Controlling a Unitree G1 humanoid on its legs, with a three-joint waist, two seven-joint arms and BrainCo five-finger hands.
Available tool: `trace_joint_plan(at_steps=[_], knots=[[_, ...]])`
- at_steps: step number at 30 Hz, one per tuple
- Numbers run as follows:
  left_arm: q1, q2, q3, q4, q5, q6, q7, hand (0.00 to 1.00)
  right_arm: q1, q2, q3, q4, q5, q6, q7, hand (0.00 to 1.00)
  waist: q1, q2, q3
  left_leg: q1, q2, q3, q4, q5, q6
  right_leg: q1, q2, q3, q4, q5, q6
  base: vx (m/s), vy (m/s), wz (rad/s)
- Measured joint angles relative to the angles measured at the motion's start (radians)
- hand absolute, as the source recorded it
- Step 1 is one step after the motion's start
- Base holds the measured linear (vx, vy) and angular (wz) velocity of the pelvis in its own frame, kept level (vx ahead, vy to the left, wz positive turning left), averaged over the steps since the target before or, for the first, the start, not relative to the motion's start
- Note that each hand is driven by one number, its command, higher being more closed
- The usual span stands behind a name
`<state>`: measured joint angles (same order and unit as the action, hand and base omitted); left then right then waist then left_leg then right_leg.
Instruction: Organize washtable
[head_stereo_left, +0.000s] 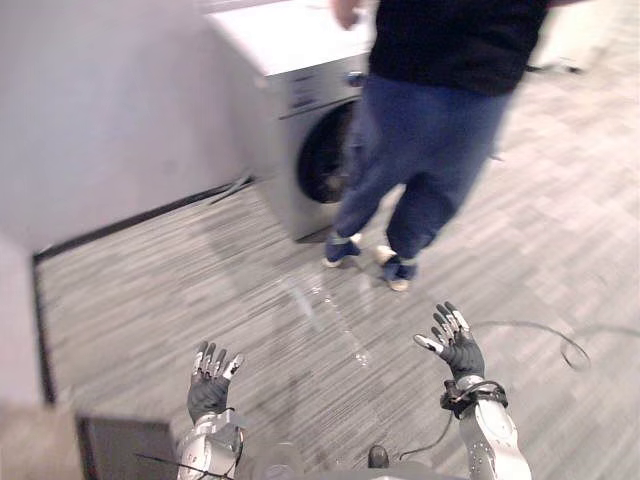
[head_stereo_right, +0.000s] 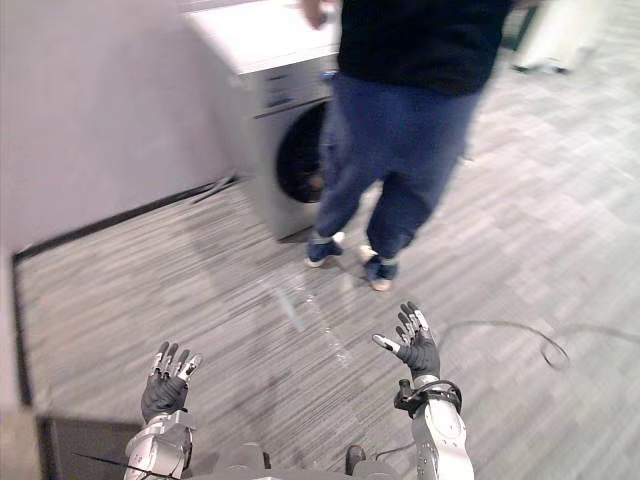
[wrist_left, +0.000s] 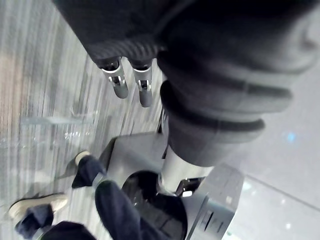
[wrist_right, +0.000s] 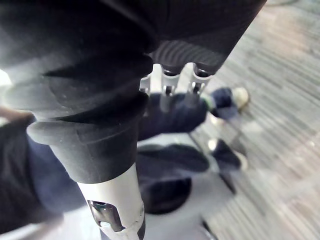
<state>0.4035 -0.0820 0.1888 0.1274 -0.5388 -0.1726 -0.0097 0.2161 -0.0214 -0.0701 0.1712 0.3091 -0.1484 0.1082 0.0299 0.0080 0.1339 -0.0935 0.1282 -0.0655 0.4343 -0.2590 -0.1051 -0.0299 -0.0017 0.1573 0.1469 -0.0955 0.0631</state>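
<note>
Grey striped floor (head_stereo_left: 200, 290) runs back to a pale wall (head_stereo_left: 100, 100) with a black skirting strip (head_stereo_left: 130, 225) along its foot. A washing machine (head_stereo_left: 300, 90) stands against that wall, with a white top and a dark round door (head_stereo_left: 322, 155). Whether that top serves as the washtable I cannot tell. A person (head_stereo_left: 440, 120) in a dark top and blue trousers stands just in front of it, one hand (head_stereo_left: 345, 12) at the top's far edge.

The left hand (head_stereo_left: 208, 385) and right hand (head_stereo_left: 458, 348) are raised low in the head views, backs to the camera, fingers straight and spread, holding nothing (both well apart from the machine).

The left wrist view looks past straight fingers (wrist_left: 116, 82) to the machine's door and the person's shoe (wrist_left: 37, 205). The right wrist view shows both shoes and the trouser legs beyond its own fingers (wrist_right: 167, 82).
</note>
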Motion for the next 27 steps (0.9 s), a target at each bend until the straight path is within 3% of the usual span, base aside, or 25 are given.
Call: trace_joint_plan(at_steps=[3,4,5,6,7,11,14,15,16,17,18,19,20,21,23,24,25,27], knots=[[-0.017,0.003,-0.043,-0.043,-0.001,-0.007,-0.001,0.00,0.019,0.000,-0.005,-0.008,0.008,0.000,0.001,0.00,-0.021,-0.062,-0.005,-0.055,-0.094,-0.113,0.178,-0.003,-0.003,-0.045,-0.028,0.138,0.032,0.005,0.013,0.08,0.187,-1.45],[-0.016,0.010,-0.065,-0.054,-0.001,-0.008,-0.004,0.00,0.017,0.003,-0.010,-0.009,0.013,0.001,0.000,0.00,-0.015,-0.063,0.003,-0.079,-0.103,-0.135,0.213,-0.038,0.001,-0.048,-0.035,0.166,0.027,0.012,0.020,-0.02,0.277,-1.40],[-0.004,0.005,-0.111,-0.077,-0.001,-0.009,-0.008,0.00,0.017,-0.009,-0.012,-0.020,0.014,0.000,0.000,0.00,-0.016,-0.035,-0.003,-0.065,-0.090,-0.155,0.144,-0.082,0.014,-0.064,-0.007,0.219,0.013,0.021,0.037,-0.10,0.341,-1.46],[0.000,0.003,-0.124,-0.081,-0.001,-0.011,-0.012,0.00,0.017,-0.012,-0.016,-0.019,0.014,0.001,0.000,0.00,-0.013,-0.019,-0.004,-0.031,-0.074,-0.138,0.110,-0.137,0.048,-0.073,0.015,0.263,0.004,0.026,0.047,-0.15,0.392,-1.87],[-0.002,0.009,-0.132,-0.079,0.000,-0.008,-0.010,0.00,0.027,0.019,-0.023,-0.049,0.012,0.004,0.001,0.00,-0.018,-0.039,-0.001,-0.026,-0.078,-0.061,0.114,-0.140,0.056,-0.082,0.006,0.326,-0.024,0.051,0.057,-0.11,0.314,-1.35],[-0.001,0.008,-0.164,-0.080,0.001,-0.008,-0.014,0.00,0.089,0.054,-0.062,-0.083,0.013,0.004,-0.001,0.00,-0.021,-0.056,-0.018,0.022,-0.090,0.088,0.085,-0.159,0.091,-0.096,-0.024,0.398,-0.052,0.095,0.089,-0.08,0.259,-1.26],[-0.013,0.009,-0.197,-0.079,0.002,-0.006,-0.016,0.00,0.086,0.062,-0.113,-0.083,0.017,0.004,-0.005,0.00,-0.024,-0.046,-0.030,0.029,-0.088,0.225,0.040,-0.142,0.126,-0.140,-0.035,0.390,-0.132,0.235,0.081,-0.05,0.203,-1.33],[-0.018,0.009,-0.199,-0.079,0.005,-0.004,-0.026,0.00,0.083,0.068,-0.119,-0.083,0.018,0.005,-0.006,0.00,-0.021,-0.027,-0.025,0.040,-0.072,0.288,0.021,-0.134,0.138,-0.161,-0.031,0.281,-0.148,0.292,0.056,0.00,0.094,-1.44],[-0.021,0.011,-0.199,-0.079,0.013,-0.002,-0.033,0.00,0.081,0.078,-0.117,-0.083,0.018,0.006,-0.007,0.00,-0.016,-0.019,-0.022,0.049,-0.062,0.354,0.016,-0.133,0.139,-0.196,-0.029,0.059,-0.086,0.274,0.021,0.00,0.105,-1.47],[-0.026,0.011,-0.199,-0.078,0.014,0.001,-0.033,0.00,0.081,0.083,-0.115,-0.083,0.018,0.006,-0.007,0.00,-0.017,-0.018,-0.021,0.056,-0.062,0.389,0.016,-0.133,0.139,-0.214,-0.038,-0.078,-0.043,0.245,-0.020,-0.04,0.078,-1.44],[-0.028,0.008,-0.204,-0.073,0.024,0.008,-0.033,0.00,0.073,0.082,-0.109,-0.082,0.019,0.006,-0.010,0.00,-0.027,-0.002,-0.012,0.077,-0.057,0.455,-0.001,-0.133,0.139,-0.263,-0.078,-0.296,0.097,0.172,-0.130,-0.07,0.066,-0.98],[-0.028,0.008,-0.208,-0.073,0.025,0.012,-0.033,0.00,0.070,0.081,-0.106,-0.081,0.021,0.006,-0.011,0.00,-0.031,0.003,-0.009,0.102,-0.055,0.488,-0.025,-0.133,0.142,-0.283,-0.116,-0.394,0.199,0.118,-0.170,-0.07,0.094,-1.13],[-0.013,0.009,-0.209,-0.073,0.032,0.013,-0.033,0.00,0.070,0.080,-0.096,-0.065,0.023,0.007,-0.015,0.00,-0.035,0.011,-0.008,0.165,-0.069,0.548,-0.088,-0.122,0.165,-0.286,-0.185,-0.566,0.395,0.000,-0.186,-0.02,0.085,-1.20],[0.010,0.007,-0.204,-0.073,0.035,0.012,-0.033,0.00,0.068,0.071,-0.080,-0.032,0.023,0.008,-0.013,0.00,-0.039,0.034,-0.031,0.196,-0.072,0.598,-0.131,-0.118,0.167,-0.265,-0.213,-0.683,0.488,-0.078,-0.166,0.03,0.062,-1.33],[0.036,0.008,-0.189,-0.057,0.041,0.011,-0.033,0.00,0.051,0.058,-0.066,0.020,0.022,0.015,-0.002,0.00,-0.034,0.029,-0.075,0.209,-0.087,0.664,-0.157,-0.118,0.167,-0.212,-0.208,-0.761,0.431,-0.117,-0.139,0.13,-0.024,-1.27],[0.024,0.005,-0.184,-0.020,0.042,0.012,-0.033,0.00,0.037,0.045,-0.067,0.040,0.022,0.019,-0.001,0.00,-0.029,0.023,-0.084,0.206,-0.093,0.682,-0.164,-0.115,0.163,-0.202,-0.178,-0.749,0.350,-0.117,-0.121,0.21,-0.076,-1.32],[0.000,0.006,-0.184,0.039,0.048,0.032,-0.038,0.00,0.015,0.018,-0.065,0.086,0.022,0.030,0.000,0.00,-0.028,0.045,-0.085,0.183,-0.080,0.686,-0.151,-0.070,0.134,-0.170,-0.101,-0.705,0.188,-0.031,-0.126,0.23,-0.100,-1.02],[-0.014,0.008,-0.175,0.062,0.053,0.038,-0.038,0.00,0.009,0.014,-0.066,0.102,0.022,0.041,0.000,0.00,-0.013,0.021,-0.070,0.145,-0.061,0.681,-0.066,-0.054,0.135,-0.111,-0.079,-0.672,0.057,0.040,-0.129,0.09,-0.085,-0.80]])
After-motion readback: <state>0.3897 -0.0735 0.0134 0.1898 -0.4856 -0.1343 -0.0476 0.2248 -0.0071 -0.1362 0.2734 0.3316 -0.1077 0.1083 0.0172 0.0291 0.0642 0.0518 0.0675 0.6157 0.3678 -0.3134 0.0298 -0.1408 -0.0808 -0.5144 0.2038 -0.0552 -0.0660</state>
